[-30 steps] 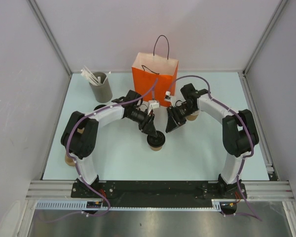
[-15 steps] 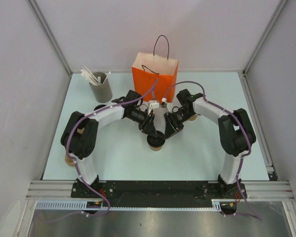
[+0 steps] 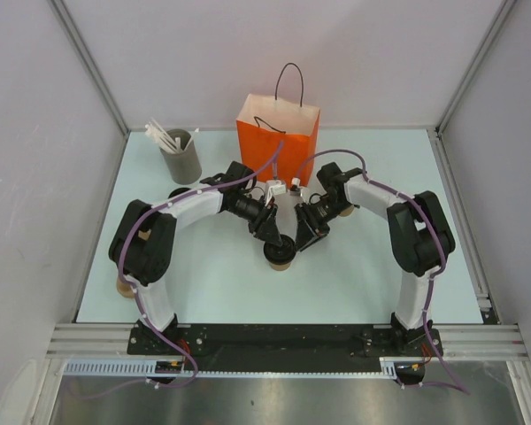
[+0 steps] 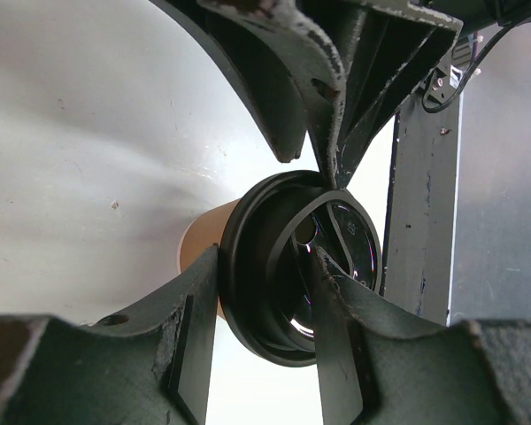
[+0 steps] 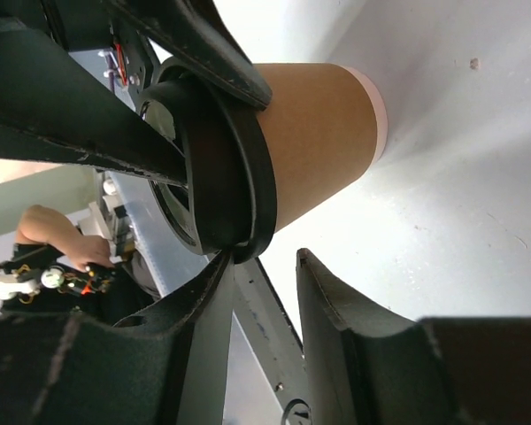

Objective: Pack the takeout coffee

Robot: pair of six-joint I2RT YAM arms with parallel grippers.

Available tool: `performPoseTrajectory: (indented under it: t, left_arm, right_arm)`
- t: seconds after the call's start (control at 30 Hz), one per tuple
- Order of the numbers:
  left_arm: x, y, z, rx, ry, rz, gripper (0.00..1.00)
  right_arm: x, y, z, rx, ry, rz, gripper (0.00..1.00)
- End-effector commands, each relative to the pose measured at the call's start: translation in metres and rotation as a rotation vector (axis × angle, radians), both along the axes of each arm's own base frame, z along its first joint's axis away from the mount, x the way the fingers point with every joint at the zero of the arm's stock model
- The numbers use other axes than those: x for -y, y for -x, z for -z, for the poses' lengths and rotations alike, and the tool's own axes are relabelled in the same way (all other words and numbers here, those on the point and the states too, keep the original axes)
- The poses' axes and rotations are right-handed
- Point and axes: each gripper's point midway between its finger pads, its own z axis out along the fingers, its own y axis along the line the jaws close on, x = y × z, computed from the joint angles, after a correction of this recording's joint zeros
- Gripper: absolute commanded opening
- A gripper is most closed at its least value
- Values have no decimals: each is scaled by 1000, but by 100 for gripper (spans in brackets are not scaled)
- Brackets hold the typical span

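Tan paper coffee cup with black lid stood upright at table centre, near orange bag. Lid rim clamped by left gripper. Nothing held by right gripper, part-open, 1 fingertip touching lid.

Takeout coffee on table, before paper bag; straw holder back-left

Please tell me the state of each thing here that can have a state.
takeout coffee: upright, lid on.
left gripper: shut on the lid's rim.
right gripper: open, one fingertip at the lid.
orange bag: upright, mouth open.
grey holder: upright, white sticks inside.
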Motion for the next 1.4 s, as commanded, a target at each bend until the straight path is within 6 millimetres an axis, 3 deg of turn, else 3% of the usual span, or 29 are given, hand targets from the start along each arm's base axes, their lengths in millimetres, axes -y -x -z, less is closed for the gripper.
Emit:
performPoseTrajectory:
  t: [0.0,0.3,0.43,0.67,0.8,1.07,1.37]
  left_arm:
    - [-24,9,43,15,-196,-12,45]
    - [-24,9,43,17,-199,-11,45]
    - [-22,10,38,19,-180,-5,45]
    - [-16,11,19,34,-120,16,47]
    - [-14,13,8,50,-87,29,49]
    - [-10,12,-1,48,-60,38,58]
    - [-9,10,-14,67,-9,34,75]
  right_arm:
    - [16,-13,52,66,190,17,37]
    - [29,-21,77,135,351,32,36]
    - [22,-28,54,173,267,43,36]
    - [7,-31,-28,259,22,13,40]
    - [3,-40,-55,347,-10,11,41]
    - [-3,-38,-59,347,-19,-10,41]
    - [-16,-32,-52,388,22,-43,41]
